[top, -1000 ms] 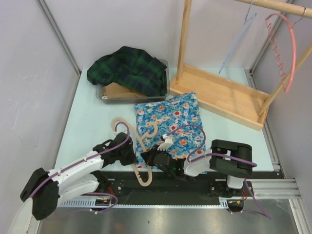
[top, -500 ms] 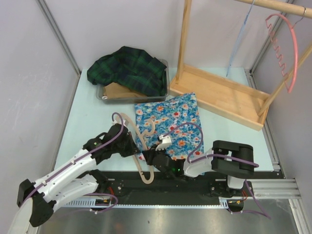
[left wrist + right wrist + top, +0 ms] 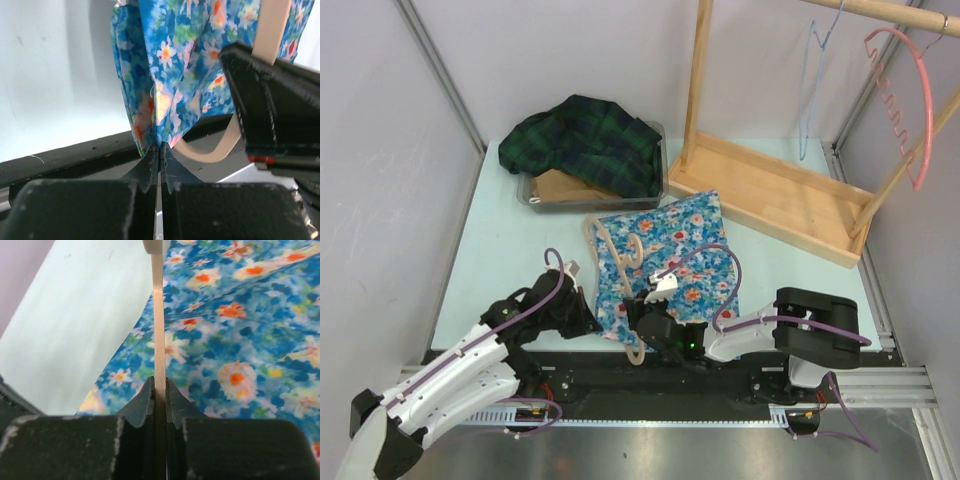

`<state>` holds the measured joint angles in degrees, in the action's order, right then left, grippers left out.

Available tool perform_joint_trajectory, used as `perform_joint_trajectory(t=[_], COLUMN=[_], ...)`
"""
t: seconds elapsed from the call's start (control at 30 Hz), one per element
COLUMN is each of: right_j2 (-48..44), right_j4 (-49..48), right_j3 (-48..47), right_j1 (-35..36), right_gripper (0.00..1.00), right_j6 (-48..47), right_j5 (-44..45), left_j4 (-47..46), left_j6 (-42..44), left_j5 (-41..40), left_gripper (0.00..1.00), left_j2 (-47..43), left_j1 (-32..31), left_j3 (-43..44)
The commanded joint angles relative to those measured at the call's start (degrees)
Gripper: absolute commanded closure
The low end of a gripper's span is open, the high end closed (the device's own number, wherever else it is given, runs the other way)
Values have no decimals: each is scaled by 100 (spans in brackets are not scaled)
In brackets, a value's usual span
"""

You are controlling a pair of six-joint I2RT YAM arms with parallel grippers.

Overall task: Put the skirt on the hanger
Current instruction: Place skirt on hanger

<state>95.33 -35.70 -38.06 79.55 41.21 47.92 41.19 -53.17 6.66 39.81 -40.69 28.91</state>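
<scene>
Pale table (image 3: 510,260), left pincer (image 3: 159,150) pinching near edge of floral skirt (image 3: 175,75) — right pincer (image 3: 159,385) clamped on beige hanger (image 3: 158,340).

Plaid cloth (image 3: 585,140) buries most of the tray (image 3: 526,194); the wooden rack (image 3: 770,190) runs off the top edge; the right gripper (image 3: 642,322) covers part of the hanger (image 3: 601,255).

I see the skirt (image 3: 692,245) in bright blue, patterned with orange, white and yellow flowers; the hanger (image 3: 271,27) is pale beige. Upper left, a dark green and navy plaid cloth (image 3: 590,140). Upper right, a pink hanger (image 3: 923,120). The table (image 3: 510,260) is pale mint.
</scene>
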Motion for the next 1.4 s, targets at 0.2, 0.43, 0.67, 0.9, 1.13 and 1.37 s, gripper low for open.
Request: perform_joint_trajectory(t=[0.2, 0.43, 0.67, 0.9, 1.13, 1.37], right_j2=[12, 109, 109, 205, 135, 91], right_j4=[380, 722, 951, 995, 1206, 1268], right_j3=[-298, -500, -544, -535, -544, -544], right_j1=[-334, -440, -467, -405, -440, -440], right_gripper=[100, 100, 100, 100, 100, 100], right_j6=[168, 334, 405, 476, 642, 660], right_j5=[279, 340, 350, 279, 174, 16], left_j4=[-59, -102, 178, 171, -1270, -3307], left_j6=[-124, -202, -220, -273, 165, 562], left_j5=[521, 618, -49, -1578, -1178, -420], left_gripper=[100, 100, 45, 19, 23, 52], left_j2=[-289, -544, -449, 483, 1317, 2574], left_j1=[-229, -334, -361, -291, 1095, 1783], left_j3=[-139, -324, -211, 615, 564, 370])
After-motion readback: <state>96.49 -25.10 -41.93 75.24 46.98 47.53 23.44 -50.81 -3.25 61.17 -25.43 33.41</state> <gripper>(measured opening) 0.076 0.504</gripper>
